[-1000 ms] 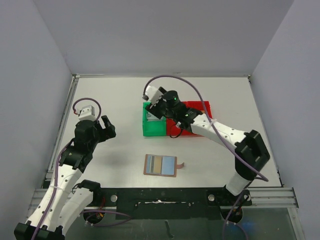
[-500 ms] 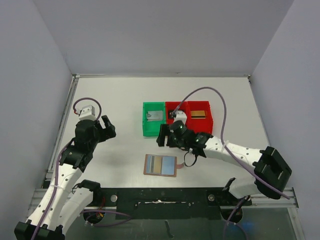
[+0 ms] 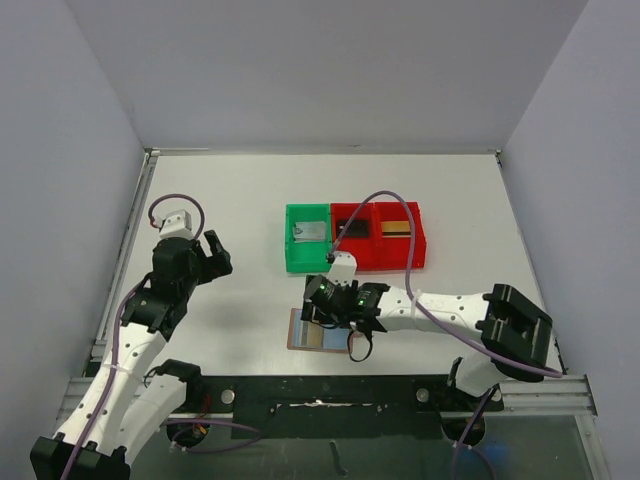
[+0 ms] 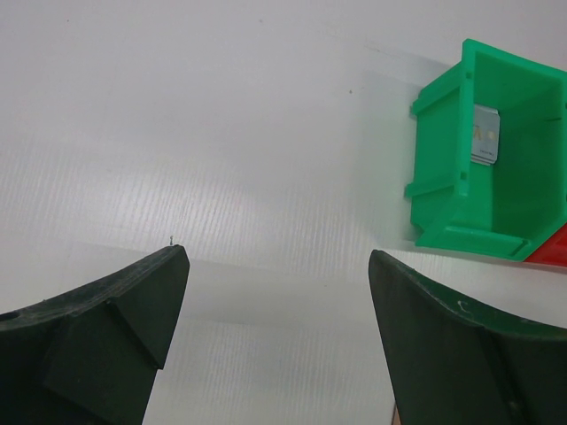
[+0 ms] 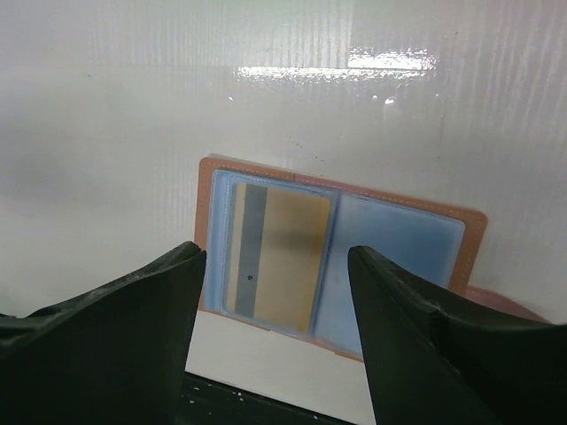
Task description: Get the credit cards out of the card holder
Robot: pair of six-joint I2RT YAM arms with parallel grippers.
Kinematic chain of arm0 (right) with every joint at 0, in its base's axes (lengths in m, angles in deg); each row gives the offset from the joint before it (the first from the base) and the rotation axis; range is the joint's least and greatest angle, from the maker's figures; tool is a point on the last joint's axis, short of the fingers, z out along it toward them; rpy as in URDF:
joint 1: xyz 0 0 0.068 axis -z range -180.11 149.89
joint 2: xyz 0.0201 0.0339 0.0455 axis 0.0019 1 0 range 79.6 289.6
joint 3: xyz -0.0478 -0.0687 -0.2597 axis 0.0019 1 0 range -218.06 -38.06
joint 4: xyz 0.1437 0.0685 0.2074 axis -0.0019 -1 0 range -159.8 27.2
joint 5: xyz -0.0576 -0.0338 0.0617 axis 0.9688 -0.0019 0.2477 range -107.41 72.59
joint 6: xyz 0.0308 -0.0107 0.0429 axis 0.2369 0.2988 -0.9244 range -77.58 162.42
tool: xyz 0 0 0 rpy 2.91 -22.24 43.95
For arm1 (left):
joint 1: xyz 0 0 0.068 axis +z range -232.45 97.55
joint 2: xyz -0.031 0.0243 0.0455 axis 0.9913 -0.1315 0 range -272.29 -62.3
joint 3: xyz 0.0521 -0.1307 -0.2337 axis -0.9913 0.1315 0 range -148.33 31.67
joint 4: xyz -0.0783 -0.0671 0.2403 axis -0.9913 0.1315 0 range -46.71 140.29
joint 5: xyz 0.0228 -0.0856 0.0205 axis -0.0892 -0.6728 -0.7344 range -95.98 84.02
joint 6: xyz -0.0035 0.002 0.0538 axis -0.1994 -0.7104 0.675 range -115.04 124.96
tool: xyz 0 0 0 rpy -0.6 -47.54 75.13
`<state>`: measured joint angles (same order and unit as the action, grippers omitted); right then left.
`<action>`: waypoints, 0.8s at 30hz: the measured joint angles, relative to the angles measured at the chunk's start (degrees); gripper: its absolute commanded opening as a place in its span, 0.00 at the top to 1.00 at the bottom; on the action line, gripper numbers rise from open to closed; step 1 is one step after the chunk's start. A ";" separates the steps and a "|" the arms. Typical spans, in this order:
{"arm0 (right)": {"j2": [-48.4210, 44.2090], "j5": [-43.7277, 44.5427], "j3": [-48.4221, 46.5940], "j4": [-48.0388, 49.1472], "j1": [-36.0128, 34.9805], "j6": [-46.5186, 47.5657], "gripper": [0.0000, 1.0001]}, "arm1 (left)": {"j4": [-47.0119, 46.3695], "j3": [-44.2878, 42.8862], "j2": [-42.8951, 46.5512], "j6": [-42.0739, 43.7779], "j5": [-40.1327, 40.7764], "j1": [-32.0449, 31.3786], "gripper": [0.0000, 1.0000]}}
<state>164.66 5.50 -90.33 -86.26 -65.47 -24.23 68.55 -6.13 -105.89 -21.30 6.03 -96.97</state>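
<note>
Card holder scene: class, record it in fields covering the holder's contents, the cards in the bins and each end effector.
card holder: open flat on the table, tan card in one pocket
green bin: silver card
red bins: black card, gold card
right end effector: open, above card holder, holding nothing
left end effector: open, over table

4 cards (image 3: 309, 232), 3 bins (image 3: 308, 263), 1 holder (image 5: 400, 255)

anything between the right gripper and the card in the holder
Nothing visible. The right gripper hangs open just above the open holder, and the gold card lies in plain view in one pocket. Only that pocket holds it.
</note>
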 measured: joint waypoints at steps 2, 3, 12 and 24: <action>2.69 0.02 -1.40 -0.17 -0.26 -0.17 0.39 | -0.02 0.00 0.00 0.00 0.04 0.00 0.18; 3.87 -0.02 -1.81 -0.22 -0.35 -0.28 0.40 | -0.02 0.00 0.00 0.00 0.07 0.00 0.18; 8.41 -1.66 -1.90 0.04 -0.35 -1.46 0.49 | -0.02 0.00 -0.37 0.00 0.17 0.02 0.18; 10.73 -4.79 -1.05 1.88 0.85 -2.69 0.72 | -0.02 0.00 -0.94 0.04 0.15 0.02 0.18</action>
<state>175.39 0.72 -91.38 -84.38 -64.62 -26.92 68.52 -6.13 -106.83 -21.26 6.18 -96.95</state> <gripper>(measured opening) 0.328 0.825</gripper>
